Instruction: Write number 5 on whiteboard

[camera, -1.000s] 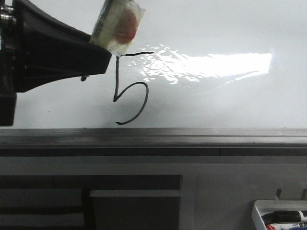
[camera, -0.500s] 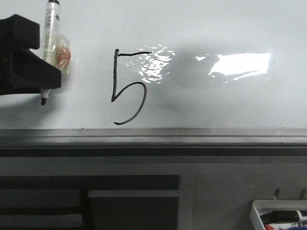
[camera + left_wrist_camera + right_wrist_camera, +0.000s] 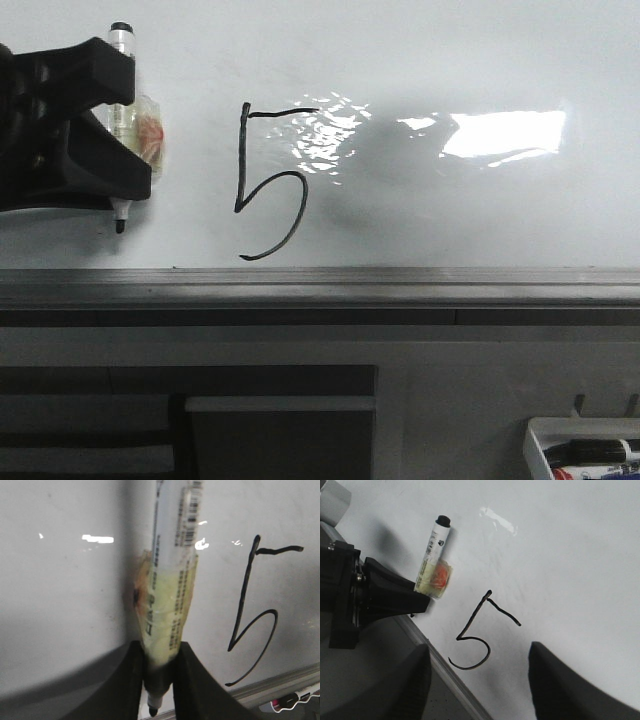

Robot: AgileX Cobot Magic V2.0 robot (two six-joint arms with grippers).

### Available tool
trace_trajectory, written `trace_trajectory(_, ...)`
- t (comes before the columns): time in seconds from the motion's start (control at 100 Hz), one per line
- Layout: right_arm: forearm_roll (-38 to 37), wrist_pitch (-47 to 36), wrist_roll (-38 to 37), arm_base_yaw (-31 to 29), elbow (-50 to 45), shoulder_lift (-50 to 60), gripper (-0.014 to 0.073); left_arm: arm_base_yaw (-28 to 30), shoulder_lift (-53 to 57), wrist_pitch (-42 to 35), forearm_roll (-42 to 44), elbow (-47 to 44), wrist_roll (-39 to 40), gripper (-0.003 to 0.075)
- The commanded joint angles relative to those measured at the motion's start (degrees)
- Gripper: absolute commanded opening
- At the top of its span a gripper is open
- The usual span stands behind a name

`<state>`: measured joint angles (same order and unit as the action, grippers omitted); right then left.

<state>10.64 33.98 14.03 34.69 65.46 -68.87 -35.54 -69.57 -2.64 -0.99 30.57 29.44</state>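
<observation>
Hard glare on the whiteboard (image 3: 420, 60) right of the number 5 (image 3: 270, 182); my marker (image 3: 170, 580) blurs close up, soft shadow beside it.

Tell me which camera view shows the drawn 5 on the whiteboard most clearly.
The front view: the number 5 stands upright, whole and unobstructed, though glare touches its top bar. The left wrist view also shows it whole, off to one side beside the marker. The right wrist view shows it tilted.

Left end effector (image 3: 118, 140): matte black, broad wedge-shaped fingers tapering to blunt tips.
Wrist block: black, boxy, small silver screws.
Right end effector (image 3: 480, 680): two dark rounded fingers.
</observation>
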Motion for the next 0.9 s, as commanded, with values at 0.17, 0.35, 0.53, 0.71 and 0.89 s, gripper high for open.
trace_trajectory(0.17,0.39,-2.50,0.46,-0.43,1.75,1.61,0.0376,-0.08,0.32,-2.58,-0.45,1.89,0.44,-0.0011)
trace_trajectory(0.35,0.39,-2.50,0.46,-0.43,1.75,1.61,0.0376,-0.08,0.32,-2.58,-0.45,1.89,0.44,0.0211)
trace_trajectory(0.53,0.39,-2.50,0.46,-0.43,1.75,1.61,0.0376,-0.08,0.46,-2.58,-1.43,1.89,0.44,0.0349)
trace_trajectory(0.71,0.39,-1.94,0.46,-0.43,1.75,1.61,0.0376,-0.08,3.05,-1.83,-2.04,1.89,0.44,0.0349)
trace_trajectory(0.89,0.39,-2.20,0.46,-0.43,1.65,1.61,0.0260,-0.08,8.69,2.64,-1.59,1.89,0.44,0.0349)
